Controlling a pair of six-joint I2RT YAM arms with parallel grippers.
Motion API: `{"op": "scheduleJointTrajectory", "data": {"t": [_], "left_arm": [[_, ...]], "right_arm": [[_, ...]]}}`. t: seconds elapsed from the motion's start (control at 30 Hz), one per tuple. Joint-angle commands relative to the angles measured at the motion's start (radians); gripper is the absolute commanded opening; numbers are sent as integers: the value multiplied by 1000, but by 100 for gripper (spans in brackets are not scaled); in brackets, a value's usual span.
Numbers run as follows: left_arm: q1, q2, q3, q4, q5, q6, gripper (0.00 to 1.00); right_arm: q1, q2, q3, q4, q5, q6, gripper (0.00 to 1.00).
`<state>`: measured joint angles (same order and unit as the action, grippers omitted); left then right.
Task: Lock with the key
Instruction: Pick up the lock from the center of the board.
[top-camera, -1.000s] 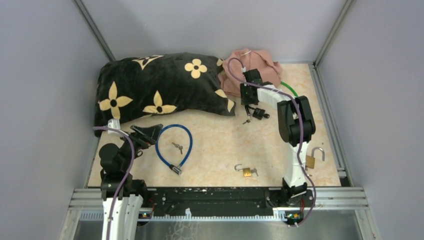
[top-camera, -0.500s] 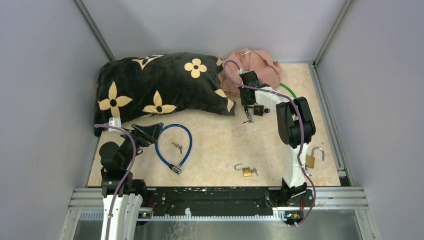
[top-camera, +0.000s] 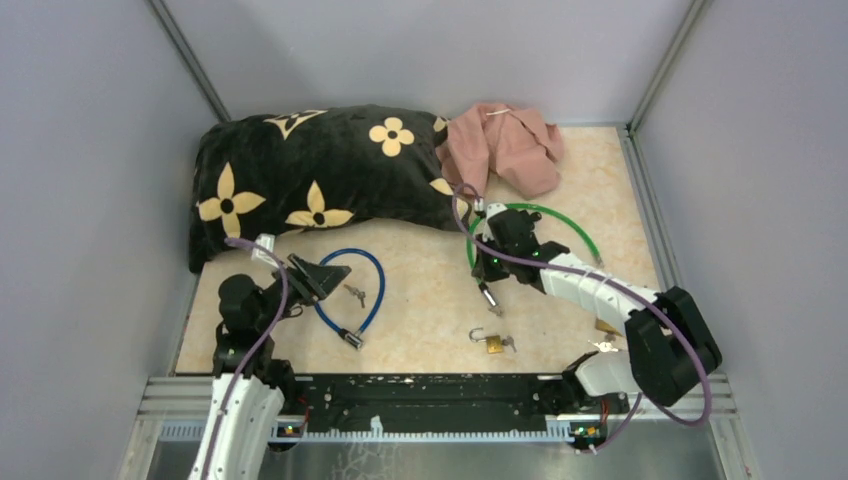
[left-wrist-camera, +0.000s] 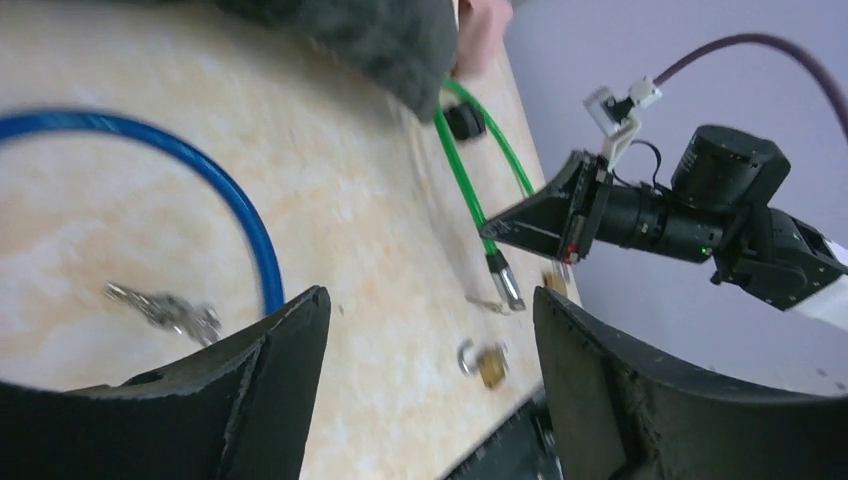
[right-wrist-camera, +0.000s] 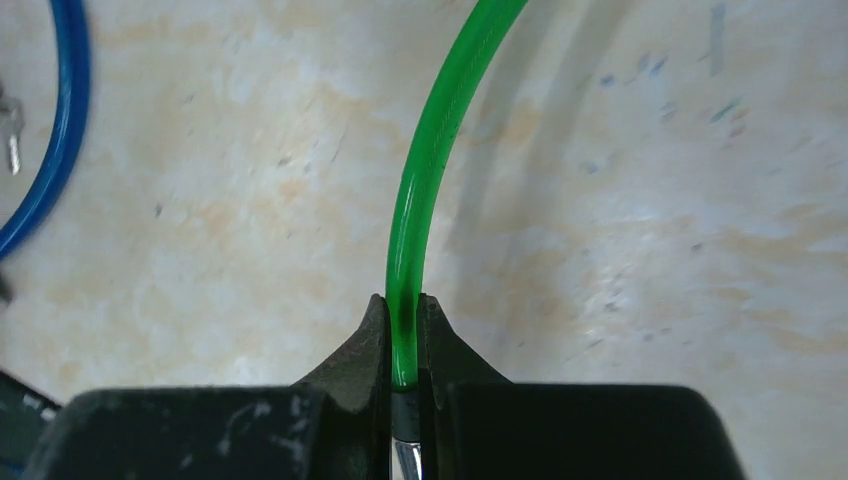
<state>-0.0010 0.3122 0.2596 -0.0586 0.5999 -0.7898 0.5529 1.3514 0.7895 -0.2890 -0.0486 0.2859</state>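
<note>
My right gripper (top-camera: 491, 268) is shut on the green cable lock (top-camera: 530, 209), pinching it just above its metal end (top-camera: 489, 300). The right wrist view shows the cable (right-wrist-camera: 440, 130) clamped between the shut right gripper (right-wrist-camera: 404, 318). The blue cable lock (top-camera: 352, 290) lies at front left with keys (top-camera: 355, 294) inside its loop. My left gripper (top-camera: 322, 276) is open and empty over the blue loop's left side. In the left wrist view the left gripper (left-wrist-camera: 430, 300) frames the blue cable (left-wrist-camera: 240, 210), keys (left-wrist-camera: 165, 310), green cable (left-wrist-camera: 470, 190) and a small brass padlock (left-wrist-camera: 485, 362).
The small brass padlock (top-camera: 493, 344), shackle open, lies near the front edge. A black flowered pillow (top-camera: 320, 180) and a pink cloth (top-camera: 505, 145) fill the back. Another brass padlock (top-camera: 606, 326) is partly hidden by the right arm. Grey walls close both sides.
My right arm has swung from the pink cloth toward the front centre, dragging the green cable out into the open. My left gripper has moved slightly right, toward the blue cable.
</note>
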Motion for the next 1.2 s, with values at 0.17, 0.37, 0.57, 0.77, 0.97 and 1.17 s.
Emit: {"op": "scheduleJointTrajectory", "data": {"t": [0.17,0.37,0.57,0.77,0.97,1.17], "left_arm": [[-445,466,7,365,-8,-163,95],[-518,652,34,412,-98,-228,99],[-560,690,37,444,-141,-237,85],[-559,641,-2,413,-184,-230,18],[-552,574,-17,500,-144,-45,0],[-514,396,20,468,5,376,0]], "right_arm": [[289,-221,-168,296,-94,97,0],[479,-229,-233,461,-117,50,0],[556,-148,-195,529,-174,-19,0],[571,-143,-175,555,-243,-73,0],[569,-200,-127,459,-225,-141,42],[495,-463,-63,180,115,-276,98]]}}
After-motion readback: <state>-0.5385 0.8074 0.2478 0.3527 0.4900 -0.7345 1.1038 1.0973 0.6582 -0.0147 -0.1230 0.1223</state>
